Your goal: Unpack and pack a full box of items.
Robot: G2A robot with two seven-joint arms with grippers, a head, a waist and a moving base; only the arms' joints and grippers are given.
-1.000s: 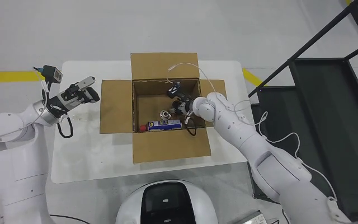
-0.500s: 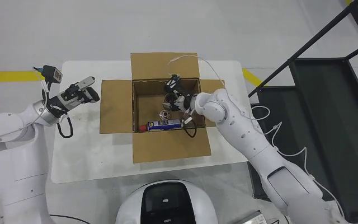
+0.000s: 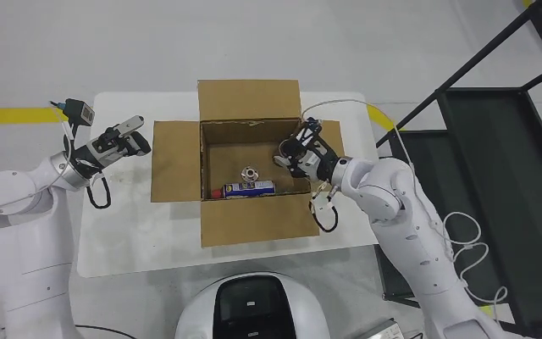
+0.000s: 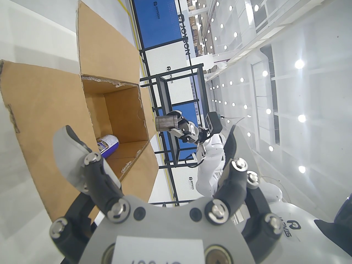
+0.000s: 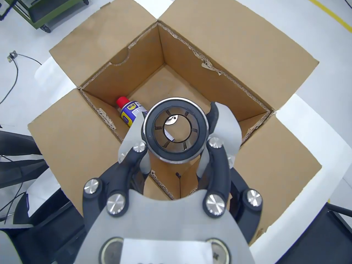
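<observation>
right tool [image 5: 176,129], metal ring [image 5: 151,141], lifted from box [image 3: 249,100]

Matt corrugated cardboard box [image 5: 247,42], rough torn edges; dull grey metal ring [image 5: 175,130]; glossy can [image 5: 132,112], red plastic cap [image 5: 122,101]; smooth white surface [image 3: 118,246].

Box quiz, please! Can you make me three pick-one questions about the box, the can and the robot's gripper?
1. Where is the spray can?
A) lying inside the box
B) standing outside it
C) held up in the air

2. What colour is the can's cap?
A) green
B) red
C) yellow

3. The right gripper is:
A) open and empty
B) shut on the can
C) shut on the metal ring

Answers: 1 A, the can lies on the box floor; 2 B, its cap is red; 3 C, the gripper clamps the ring on both sides.
</observation>
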